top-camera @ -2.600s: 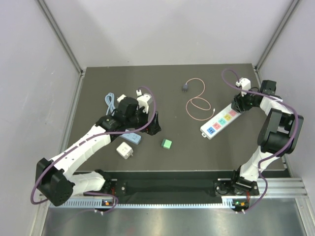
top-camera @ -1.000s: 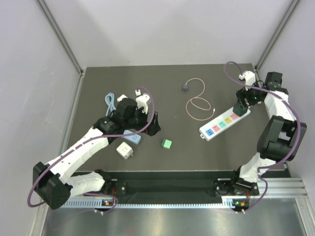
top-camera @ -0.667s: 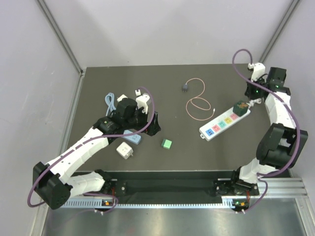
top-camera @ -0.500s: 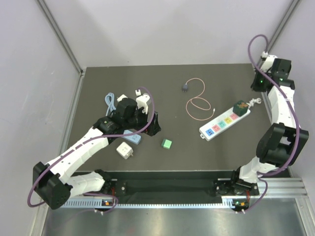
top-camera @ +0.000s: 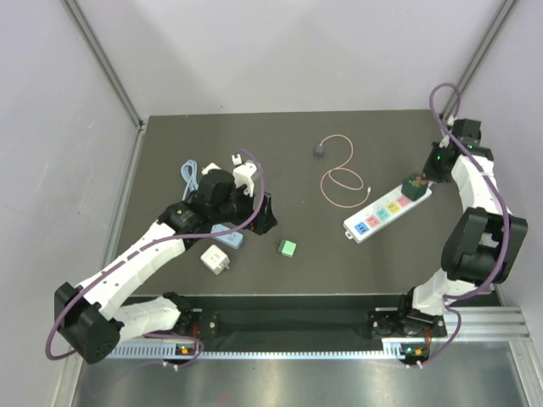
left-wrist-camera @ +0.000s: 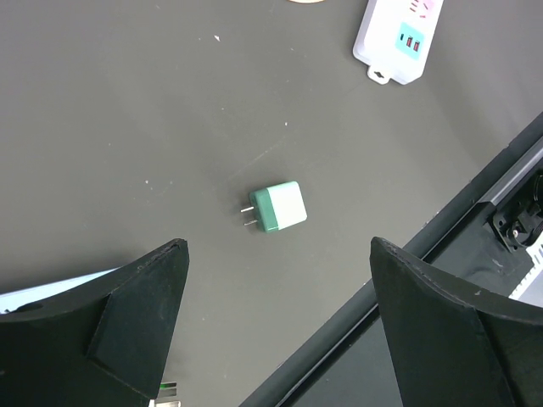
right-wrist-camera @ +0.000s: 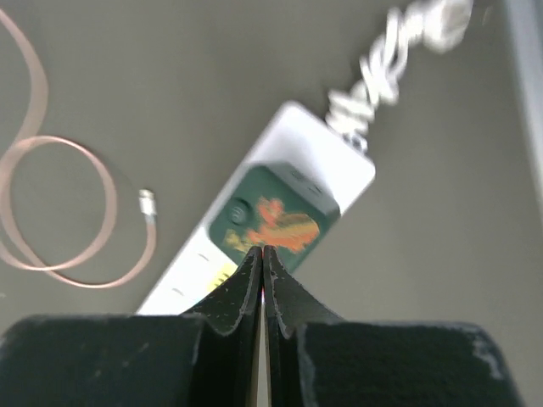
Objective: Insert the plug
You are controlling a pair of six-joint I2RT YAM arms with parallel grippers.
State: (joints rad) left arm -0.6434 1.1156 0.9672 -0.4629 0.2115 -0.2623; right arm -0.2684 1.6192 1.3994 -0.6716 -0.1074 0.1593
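Dark tabletop [top-camera: 212, 136] bears a charger [top-camera: 319, 152] at far centre, pink cable [top-camera: 344, 182] trailing rightward, well left of the pinched-together, empty right gripper [right-wrist-camera: 261, 254]; the wide-spread, empty left gripper [top-camera: 265, 214] sits somewhat nearer.

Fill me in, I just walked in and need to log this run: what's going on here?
Two robot arms are meant to insert the plug, and it sits, dark green, on the far end of the power strip. The right gripper, shut and empty, is poised over the far end of the power strip; whether it touches is unclear. The left gripper hangs open above a green adapter, holding nothing.
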